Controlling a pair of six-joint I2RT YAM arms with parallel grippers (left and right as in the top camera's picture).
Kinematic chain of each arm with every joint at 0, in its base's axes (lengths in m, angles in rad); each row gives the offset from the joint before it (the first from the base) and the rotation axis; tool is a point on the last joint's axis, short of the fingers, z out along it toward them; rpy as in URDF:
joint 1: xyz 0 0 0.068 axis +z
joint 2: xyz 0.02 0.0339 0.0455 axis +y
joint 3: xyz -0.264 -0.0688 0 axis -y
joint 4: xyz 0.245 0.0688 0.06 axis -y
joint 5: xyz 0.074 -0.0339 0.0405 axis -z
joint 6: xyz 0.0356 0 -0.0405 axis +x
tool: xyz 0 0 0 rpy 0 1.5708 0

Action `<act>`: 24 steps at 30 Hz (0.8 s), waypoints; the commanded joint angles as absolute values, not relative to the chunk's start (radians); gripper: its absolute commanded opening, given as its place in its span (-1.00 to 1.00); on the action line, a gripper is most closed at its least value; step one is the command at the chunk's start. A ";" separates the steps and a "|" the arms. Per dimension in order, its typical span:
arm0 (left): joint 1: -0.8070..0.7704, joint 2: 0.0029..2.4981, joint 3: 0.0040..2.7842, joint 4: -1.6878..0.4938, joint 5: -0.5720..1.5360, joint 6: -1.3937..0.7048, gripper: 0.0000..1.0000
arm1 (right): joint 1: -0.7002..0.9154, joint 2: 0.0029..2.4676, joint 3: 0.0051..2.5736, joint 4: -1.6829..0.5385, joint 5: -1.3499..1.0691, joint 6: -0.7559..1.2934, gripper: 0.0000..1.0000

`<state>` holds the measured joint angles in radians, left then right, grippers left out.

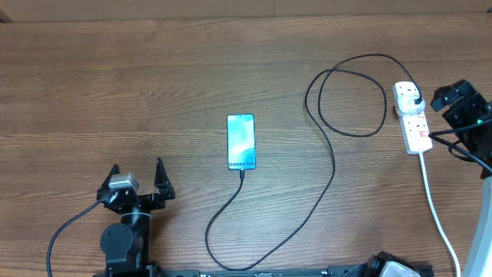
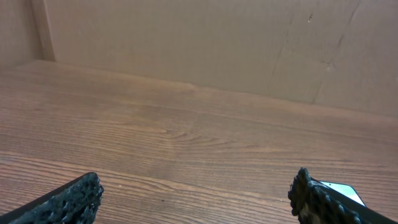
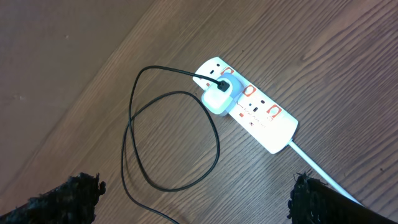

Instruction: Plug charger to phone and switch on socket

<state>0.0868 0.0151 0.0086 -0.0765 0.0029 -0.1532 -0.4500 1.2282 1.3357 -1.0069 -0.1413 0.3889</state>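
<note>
The phone [image 1: 241, 141] lies flat at mid-table with its blue-teal screen up; a corner of it shows in the left wrist view [image 2: 346, 191]. The charger's thin black cable [image 1: 332, 173] runs from the phone's near end, loops right, and ends in a plug [image 1: 413, 98] seated in the white socket strip [image 1: 417, 135]. In the right wrist view the plug [image 3: 217, 99] sits in the strip [image 3: 273, 127] beside red switches. My left gripper [image 1: 137, 181] [image 2: 196, 202] is open and empty, left of the phone. My right gripper [image 1: 459, 105] [image 3: 196, 199] is open and empty, just right of the strip.
The strip's thick white cord [image 1: 438, 208] [image 3: 311, 158] runs toward the table's near right edge. The black cable makes a wide loop [image 1: 350, 100] [image 3: 130, 143] left of the strip. A cardboard wall [image 2: 199, 43] stands behind the table.
</note>
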 commanded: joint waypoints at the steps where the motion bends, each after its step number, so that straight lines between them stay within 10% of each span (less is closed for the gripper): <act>1: 0.091 0.004 0.005 -0.078 -0.007 -0.135 0.99 | -0.448 1.227 1.343 -1.001 -0.131 0.393 1.00; 24: 0.091 0.004 0.005 -0.078 -0.007 -0.135 1.00 | -0.396 1.140 1.289 -0.877 -0.123 0.393 1.00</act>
